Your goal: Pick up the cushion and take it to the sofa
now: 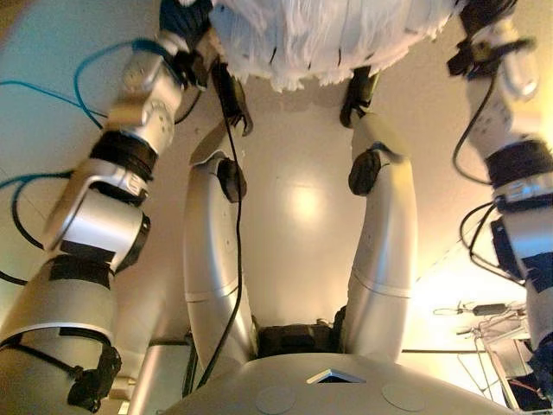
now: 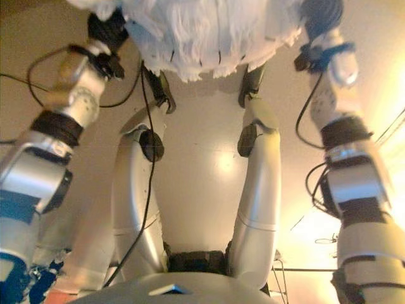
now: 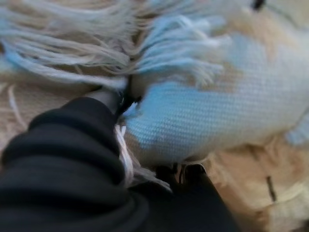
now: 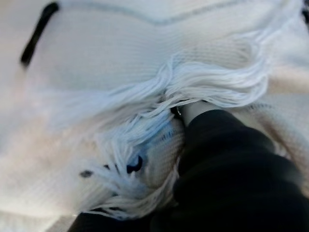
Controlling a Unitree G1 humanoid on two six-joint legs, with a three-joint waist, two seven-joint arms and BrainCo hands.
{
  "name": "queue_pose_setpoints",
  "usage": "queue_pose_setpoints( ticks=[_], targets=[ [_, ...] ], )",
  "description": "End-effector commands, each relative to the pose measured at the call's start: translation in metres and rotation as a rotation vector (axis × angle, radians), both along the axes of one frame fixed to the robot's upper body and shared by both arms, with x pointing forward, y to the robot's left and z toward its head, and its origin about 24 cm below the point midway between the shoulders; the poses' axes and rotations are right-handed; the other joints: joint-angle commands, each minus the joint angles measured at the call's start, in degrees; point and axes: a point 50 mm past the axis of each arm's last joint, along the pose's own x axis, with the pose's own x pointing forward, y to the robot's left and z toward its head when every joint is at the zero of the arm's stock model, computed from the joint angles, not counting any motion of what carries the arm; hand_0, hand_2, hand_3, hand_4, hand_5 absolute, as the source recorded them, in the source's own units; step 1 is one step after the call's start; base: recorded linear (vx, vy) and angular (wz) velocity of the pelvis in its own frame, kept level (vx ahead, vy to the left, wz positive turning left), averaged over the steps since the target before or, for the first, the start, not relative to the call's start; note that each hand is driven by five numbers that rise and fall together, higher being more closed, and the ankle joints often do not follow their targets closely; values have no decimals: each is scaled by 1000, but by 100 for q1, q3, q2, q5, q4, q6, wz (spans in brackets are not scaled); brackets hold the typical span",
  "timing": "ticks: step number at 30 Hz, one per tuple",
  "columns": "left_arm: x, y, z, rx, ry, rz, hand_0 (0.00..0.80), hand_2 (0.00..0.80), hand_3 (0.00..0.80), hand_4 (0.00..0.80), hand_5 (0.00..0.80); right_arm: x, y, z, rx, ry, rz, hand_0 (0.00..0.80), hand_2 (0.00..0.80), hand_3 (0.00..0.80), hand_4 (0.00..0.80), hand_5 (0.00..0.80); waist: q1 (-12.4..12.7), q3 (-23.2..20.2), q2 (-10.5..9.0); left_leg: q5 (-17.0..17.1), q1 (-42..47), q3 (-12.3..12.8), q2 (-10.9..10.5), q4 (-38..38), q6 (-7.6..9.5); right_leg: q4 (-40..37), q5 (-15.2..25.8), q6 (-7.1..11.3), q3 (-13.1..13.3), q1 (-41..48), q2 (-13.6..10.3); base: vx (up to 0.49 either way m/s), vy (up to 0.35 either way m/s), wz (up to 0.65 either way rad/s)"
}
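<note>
White fringed cushion (image 1: 320,39) held up off the floor between both hands. Left hand (image 3: 72,159) against one end, right hand (image 4: 231,164) against the other. Knit weave and tassels clear only in wrist views; fingers buried in fringe, grip unreadable.

Pale glossy floor (image 1: 302,259) all over, bright light glare near its middle. Toward lower right corner of floor: small dark box-shaped adapter (image 1: 488,309) with thin wires, just beside grey metal frame (image 1: 510,346); details unclear.
</note>
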Motion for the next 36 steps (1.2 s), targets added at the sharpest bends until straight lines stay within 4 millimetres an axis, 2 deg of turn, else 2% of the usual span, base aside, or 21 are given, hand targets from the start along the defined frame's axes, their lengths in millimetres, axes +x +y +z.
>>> queue_pose_setpoints(
  ticks=[1, 2, 3, 5, 7, 9, 11, 12, 15, 20, 22, 25, 26, 32, 36],
  targets=[
    [-29, -81, 8, -34, -181, -407, 800, 800, 800, 800, 800, -22, 57, 13, -88, -199, 229, 800, 800, 800, 800, 800, -66, -49, 252, 604, 900, -474, 62, -1267, -526, -770, 171, 341, 111, 1221, 127, 75, -75, -4],
    [-37, -80, -10, -85, -133, -421, 800, 800, 800, 800, 800, -29, 53, -4, -73, -166, 224, 800, 800, 800, 800, 800, -62, -49, 181, 630, 1489, -407, 103, -1452, -536, -991, 232, 353, 17, 1783, 96, 80, -73, -3],
    [-40, -80, -17, -108, -116, -428, 800, 800, 800, 800, 800, -33, 52, -12, -71, -156, 219, 800, 800, 800, 800, 800, -59, -49, 154, 642, 1698, -379, 113, -1525, -538, -1065, 248, 360, -19, 1983, 82, -2, -87, -2],
    [-55, -77, -37, -177, -61, -457, 800, 800, 800, 800, 800, -48, 44, -41, -34, -115, 187, 800, 800, 800, 800, 800, -20, -49, 35, 672, 2666, -245, 123, -1977, -513, -1471, 283, 412, -246, 2910, 11, 5, -100, 1],
    [-67, -73, -52, -202, -31, -463, 800, 800, 800, 800, 800, -61, 41, -62, -7, -85, 172, 800, 800, 800, 800, 800, 19, -50, -65, 690, 3417, -120, 113, -2347, -485, -1790, 294, 452, -457, 3660, 2, 65, -101, 5],
    [-85, -68, -72, -225, 15, -455, 800, 800, 800, 800, 800, -78, 33, -84, 20, -35, 159, 800, 800, 800, 800, 800, 96, -311, -186, 685, 4205, 25, 69, -2828, -449, -2179, 274, 485, -691, 4473, 34, 135, -86, 5],
    [-97, -65, -82, -263, 40, -432, 800, 800, 800, 800, 800, -91, 30, -94, -13, -12, 138, 800, 800, 800, 800, 800, 188, -578, -265, 656, 4737, 6, 10, -3111, -386, -2398, 221, 477, -803, 4997, 62, 92, -43, 2],
    [-101, -62, -82, -283, 35, -414, 800, 800, 800, 800, 800, -95, 32, -93, -41, -21, 140, 800, 800, 800, 800, 800, 230, -705, -280, 754, 4885, -14, -8, -3247, -317, -2494, 295, 434, -838, 5138, 85, 45, -11, -3],
    [-113, -50, -84, -312, 28, -385, 800, 800, 800, 800, 800, -114, 39, -91, -85, -49, 157, 800, 800, 800, 800, 800, 297, -1054, -315, 660, 5513, -84, -75, -3450, -216, -2580, 191, 401, -845, 5713, 90, 102, 4, -2],
    [-143, -33, -92, -317, 1, -331, 800, 800, 800, 800, 800, -141, 43, -93, -52, -46, 170, 800, 800, 800, 800, 800, 340, -1774, -224, 522, 6760, 42, -108, -3910, -130, -3142, 193, 378, -974, 6967, 81, 244, 62, 11],
    [-156, -27, -94, -315, -8, -288, 800, 800, 800, 800, 800, -154, 44, -95, -53, -45, 175, 800, 800, 800, 800, 800, 320, -2070, -204, 494, 7216, 87, -98, -4141, -98, -3334, 200, 374, -916, 7339, 143, 272, 49, 10],
    [-168, -18, -83, -313, -78, -275, 800, 800, 800, 800, 800, -166, 39, -83, -54, -86, 173, 800, 800, 800, 800, 800, 250, -2332, -228, 509, 7715, 57, -120, -4476, -61, -3594, 154, 370, -708, 7763, 353, 111, -5, 13],
    [-170, -17, -77, -329, -109, -276, 800, 800, 800, 800, 800, -169, 39, -77, -51, -122, 177, 800, 800, 800, 800, 800, 261, -2392, -250, 520, 7854, 63, -116, -4578, -57, -3648, 146, 365, -741, 7902, 379, 35, -44, 27],
    [-169, -19, -59, -429, -179, -239, 800, 800, 800, 800, 800, -169, 41, -52, -84, -233, 146, 800, 800, 800, 800, 800, 336, -2677, -349, 440, 8210, -10, -23, -4683, -176, -4124, 95, 211, -970, 8537, 570, -30, -111, 15],
    [-169, -28, -54, -421, -182, -266, 800, 800, 800, 800, 800, -166, 38, -44, -103, -243, 103, 800, 800, 800, 800, 800, 322, -2701, -377, 578, 8130, -81, 97, -4683, -324, -4359, 86, 94, -1013, 8701, 714, -146, -172, 10]
  ],
)
